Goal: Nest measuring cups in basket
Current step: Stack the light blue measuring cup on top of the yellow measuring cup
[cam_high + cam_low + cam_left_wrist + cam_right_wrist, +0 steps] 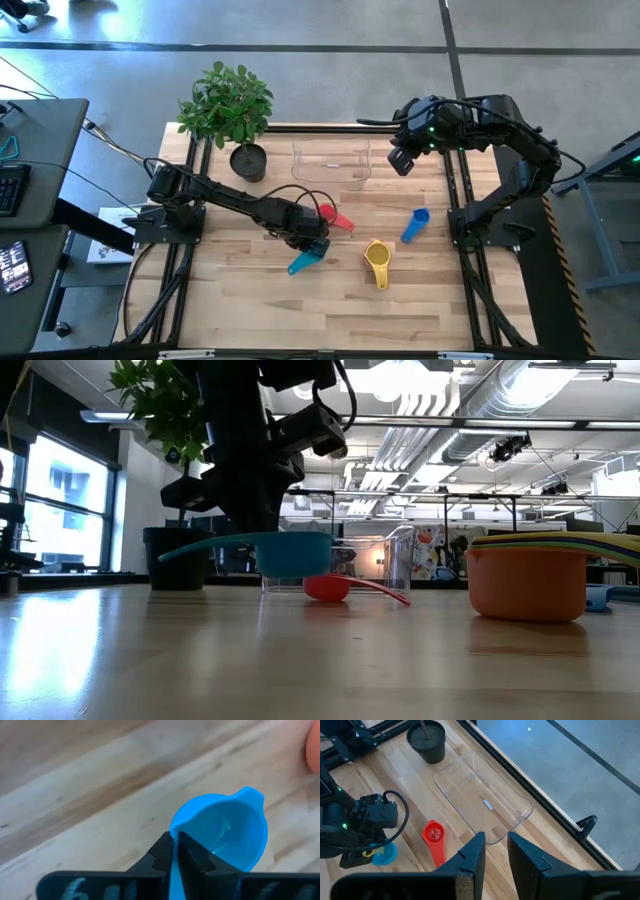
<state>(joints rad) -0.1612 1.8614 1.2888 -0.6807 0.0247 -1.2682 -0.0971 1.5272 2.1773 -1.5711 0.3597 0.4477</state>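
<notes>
My left gripper (pixel 308 243) is over the middle of the table, shut on a teal measuring cup (pixel 306 258). A red cup (pixel 335 217) lies on the wood just beyond it. To the right, a yellow cup (pixel 378 262) sits nested in an orange one (pixel 528 582), both upright. A blue cup (pixel 415 225) lies farther right. The clear basket (pixel 332 178) stands at the far middle with nothing in it. High above the basket's right end, my right gripper (pixel 496 845) hangs open and holds nothing. My left gripper pinches the teal cup's flat handle (pixel 174 862) between its two fingers, close to where it joins the bowl (pixel 225 832). The fingers come steeply from above. The cup hangs level and mouth-up, clear of the table, and its handle's free end (pixel 175 555) sticks out past the fingers.
A potted plant (pixel 247 160) stands left of the basket at the far edge. Black frame rails (pixel 460 200) run along both sides of the wooden top. Bare wood lies toward the near edge.
</notes>
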